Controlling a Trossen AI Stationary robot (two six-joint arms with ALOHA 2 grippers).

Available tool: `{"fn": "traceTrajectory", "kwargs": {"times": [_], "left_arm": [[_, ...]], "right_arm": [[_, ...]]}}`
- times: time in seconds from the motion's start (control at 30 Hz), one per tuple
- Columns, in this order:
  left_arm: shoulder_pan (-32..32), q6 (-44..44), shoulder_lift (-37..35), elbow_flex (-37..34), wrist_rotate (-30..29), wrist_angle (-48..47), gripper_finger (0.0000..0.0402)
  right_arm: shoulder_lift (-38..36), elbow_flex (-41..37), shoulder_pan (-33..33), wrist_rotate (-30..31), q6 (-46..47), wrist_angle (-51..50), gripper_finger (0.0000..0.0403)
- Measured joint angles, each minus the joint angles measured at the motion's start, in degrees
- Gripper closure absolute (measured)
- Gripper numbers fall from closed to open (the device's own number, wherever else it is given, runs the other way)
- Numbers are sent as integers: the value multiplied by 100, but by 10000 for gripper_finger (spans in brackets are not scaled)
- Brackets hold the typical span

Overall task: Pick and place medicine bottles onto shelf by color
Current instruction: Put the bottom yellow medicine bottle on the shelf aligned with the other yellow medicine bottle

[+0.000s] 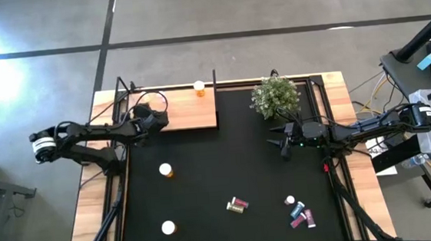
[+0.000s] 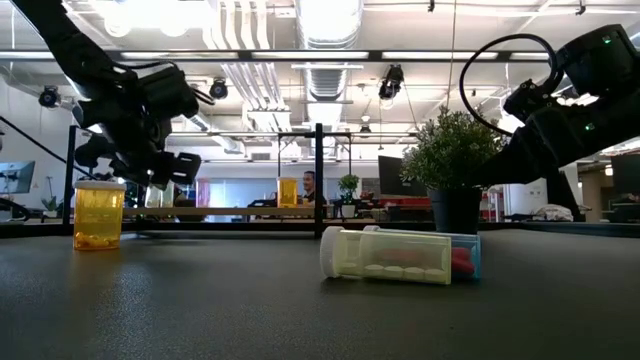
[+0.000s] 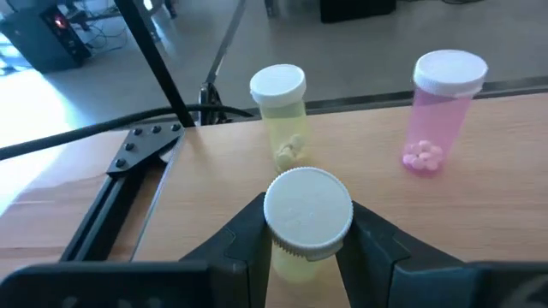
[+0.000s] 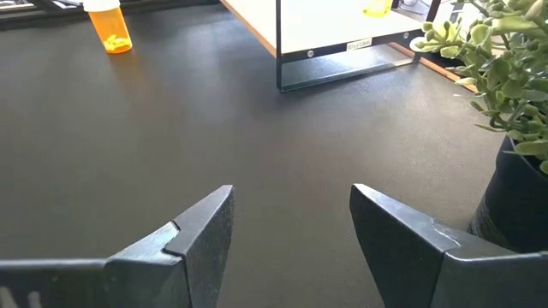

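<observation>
We have the left gripper [image 3: 308, 244] clamped on a yellow bottle [image 3: 301, 248] over the shelf [image 3: 479, 214], beside another yellow one [image 3: 281, 111]. It looks light, rigid and slick; gripping under the white ribbed cap suits. Our right gripper [image 4: 291, 235] hangs open, empty, near the plant [image 4: 505, 77].

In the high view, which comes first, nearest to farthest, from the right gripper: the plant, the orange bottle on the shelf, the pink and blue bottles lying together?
From the right gripper:
1. The plant, close beside it at the mat's far edge.
2. The pink and blue bottles, at the near right of the mat.
3. The orange bottle, at the far right corner of the shelf.
</observation>
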Motion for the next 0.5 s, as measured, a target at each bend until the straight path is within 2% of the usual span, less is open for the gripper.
{"fn": "traceTrajectory", "kwargs": {"times": [0.5], "left_arm": [[31, 0, 94, 0, -137, 139, 311]], "right_arm": [[1, -1, 0, 0, 1, 0, 179]]}}
